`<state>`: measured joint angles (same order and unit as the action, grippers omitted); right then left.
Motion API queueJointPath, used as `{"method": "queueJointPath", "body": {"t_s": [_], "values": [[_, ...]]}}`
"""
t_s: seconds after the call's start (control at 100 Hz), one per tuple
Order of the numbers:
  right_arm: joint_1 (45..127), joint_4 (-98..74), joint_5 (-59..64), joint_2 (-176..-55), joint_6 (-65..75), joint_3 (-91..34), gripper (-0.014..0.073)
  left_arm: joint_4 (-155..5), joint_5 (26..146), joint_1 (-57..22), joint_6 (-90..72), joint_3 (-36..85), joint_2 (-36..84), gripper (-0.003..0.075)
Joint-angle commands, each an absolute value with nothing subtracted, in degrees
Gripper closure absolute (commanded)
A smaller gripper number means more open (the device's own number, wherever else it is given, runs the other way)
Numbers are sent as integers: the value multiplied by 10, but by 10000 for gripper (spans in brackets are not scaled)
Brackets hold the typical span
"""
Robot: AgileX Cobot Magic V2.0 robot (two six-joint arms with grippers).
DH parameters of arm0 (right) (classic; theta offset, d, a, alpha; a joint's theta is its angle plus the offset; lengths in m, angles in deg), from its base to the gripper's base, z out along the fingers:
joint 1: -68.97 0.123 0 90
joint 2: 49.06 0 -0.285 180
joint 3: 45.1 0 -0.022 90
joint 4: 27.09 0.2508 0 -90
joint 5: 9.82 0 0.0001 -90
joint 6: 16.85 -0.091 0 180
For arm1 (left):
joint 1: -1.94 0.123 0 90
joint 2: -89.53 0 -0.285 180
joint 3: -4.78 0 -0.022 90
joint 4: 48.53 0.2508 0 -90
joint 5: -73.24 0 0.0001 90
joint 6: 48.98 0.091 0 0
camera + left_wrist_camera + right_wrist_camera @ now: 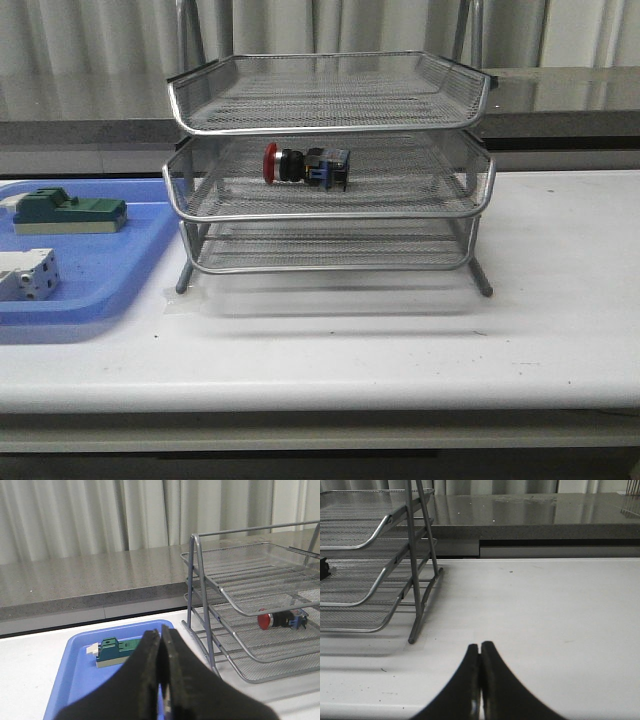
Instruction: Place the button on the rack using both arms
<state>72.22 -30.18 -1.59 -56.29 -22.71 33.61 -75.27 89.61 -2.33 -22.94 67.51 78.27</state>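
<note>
The button, red head to the left and black and blue body to the right, lies on its side on the middle tier of the silver wire rack. The left wrist view shows the button in the rack too. My left gripper is shut and empty, above the blue tray and apart from the rack. My right gripper is shut and empty over bare table, to the right of the rack. Neither gripper appears in the front view.
A flat blue tray at the left of the table holds a green block and a white-grey block. A grey stone ledge and curtains run behind the table. White tabletop lies right of the rack.
</note>
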Motion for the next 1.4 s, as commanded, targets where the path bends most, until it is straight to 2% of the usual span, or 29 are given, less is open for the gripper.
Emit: {"method": "queueJointPath", "body": {"t_s": [0.0, 1.09, 1.16, 1.29, 1.39], "values": [[720, -309, -64, -555, -222, 337, 693, -763, 855, -23, -233, 660, 777, 741], [720, -309, -64, -555, -222, 337, 693, -738, 851, -23, -237, 660, 777, 741], [720, -309, -64, -555, -222, 337, 693, -653, 851, -23, -308, 660, 777, 741], [720, -309, -64, -555, -222, 337, 693, -425, 849, -23, -588, 666, 777, 741], [720, -309, -64, -555, -222, 337, 693, -405, 848, -23, -619, 677, 777, 741]]}}
